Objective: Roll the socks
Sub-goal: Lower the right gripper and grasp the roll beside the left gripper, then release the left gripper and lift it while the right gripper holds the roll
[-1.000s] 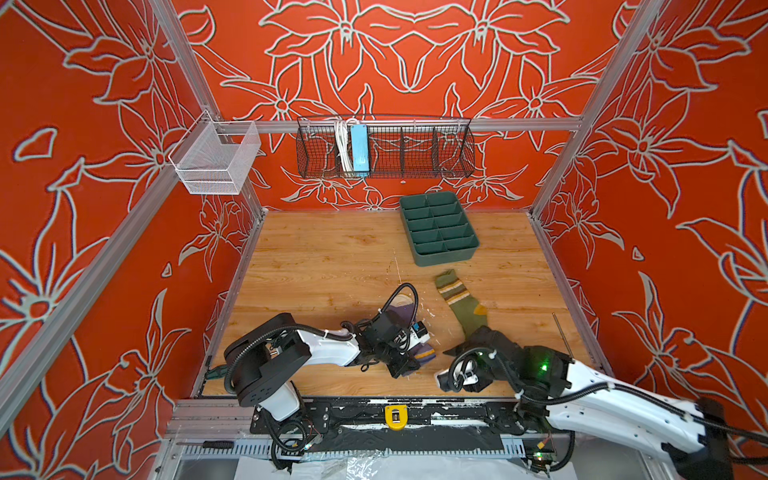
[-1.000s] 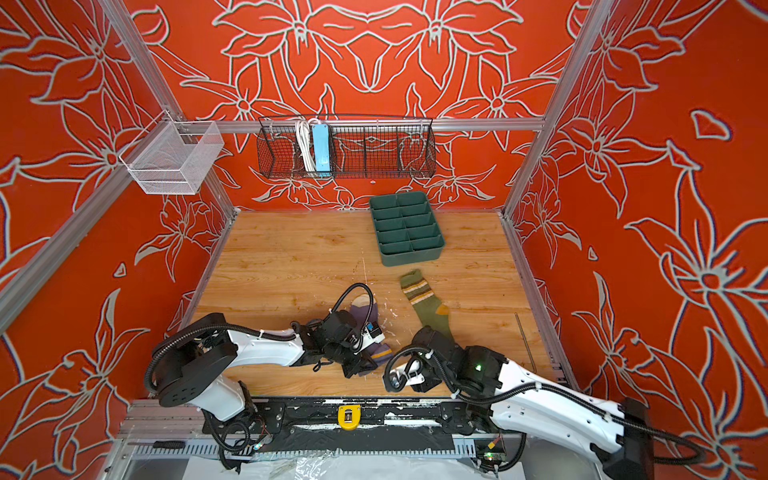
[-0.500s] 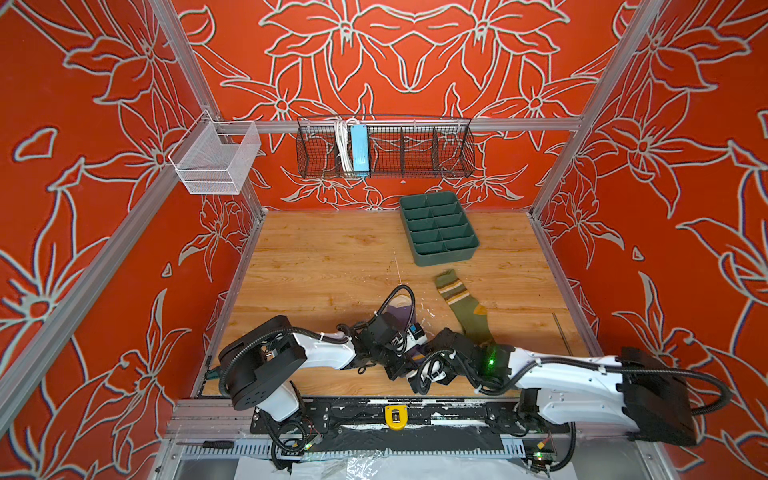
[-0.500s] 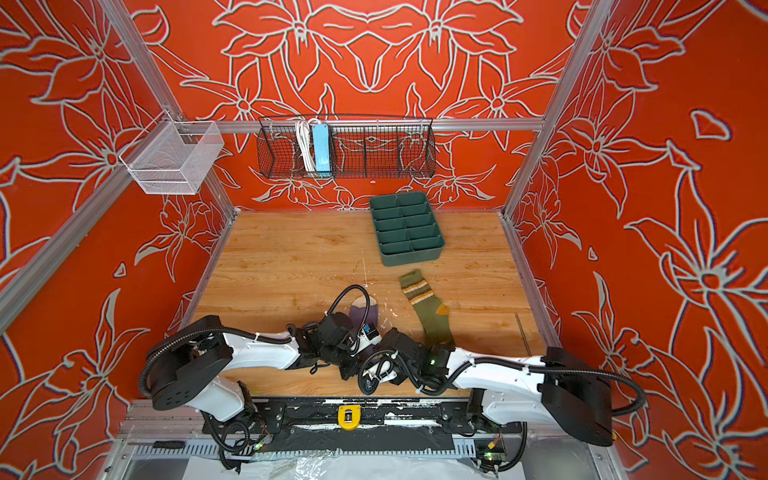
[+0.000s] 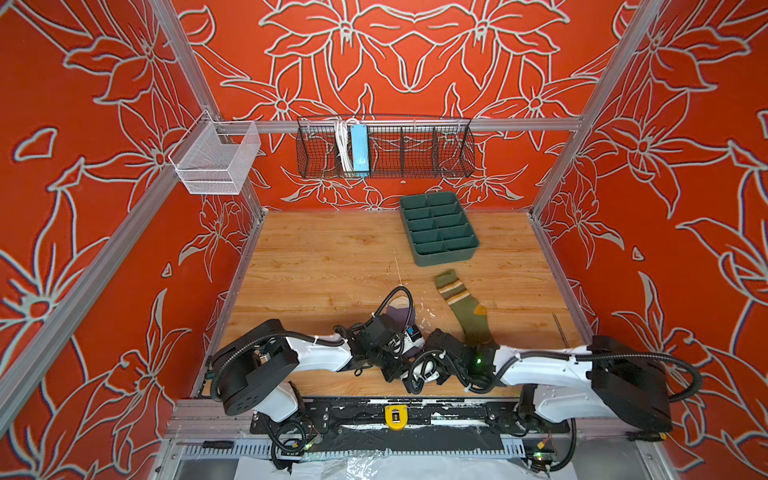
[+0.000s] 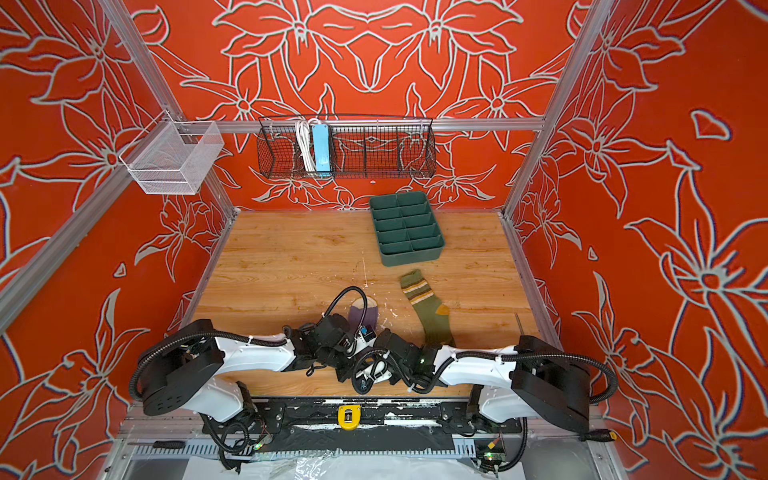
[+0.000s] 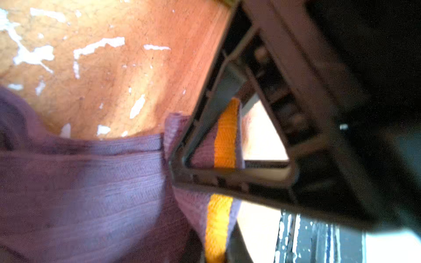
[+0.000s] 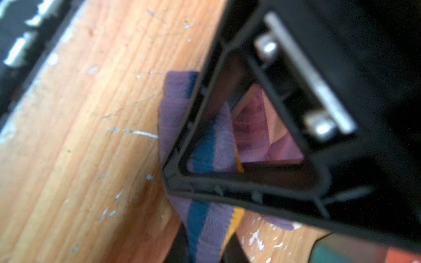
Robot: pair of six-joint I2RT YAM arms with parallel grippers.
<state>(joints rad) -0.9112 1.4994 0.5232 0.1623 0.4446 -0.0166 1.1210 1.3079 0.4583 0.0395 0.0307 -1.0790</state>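
Note:
The purple sock (image 5: 402, 312) (image 6: 364, 316) lies near the table's front middle, mostly under the two wrists. Its striped cuff is raised between the arms. My left gripper (image 7: 216, 250) is shut on the cuff by the yellow stripe (image 7: 224, 136). My right gripper (image 8: 206, 250) is shut on the same cuff across the navy stripe (image 8: 200, 218) and yellow edge. In both top views the two grippers meet low at the front, left gripper (image 5: 397, 362) and right gripper (image 5: 420, 362). The olive sock (image 5: 464, 306) (image 6: 429, 308) lies flat to the right, untouched.
A green compartment tray (image 5: 446, 258) stands at the back right of the wooden table (image 5: 324, 257). A black wire basket (image 5: 415, 147) and a white mesh basket (image 5: 216, 164) hang on the walls. A thin rod (image 5: 559, 329) lies at the right edge.
My right arm has swung left from the front right to the purple sock's cuff, and its jaws have closed on it. The left gripper has kept its hold.

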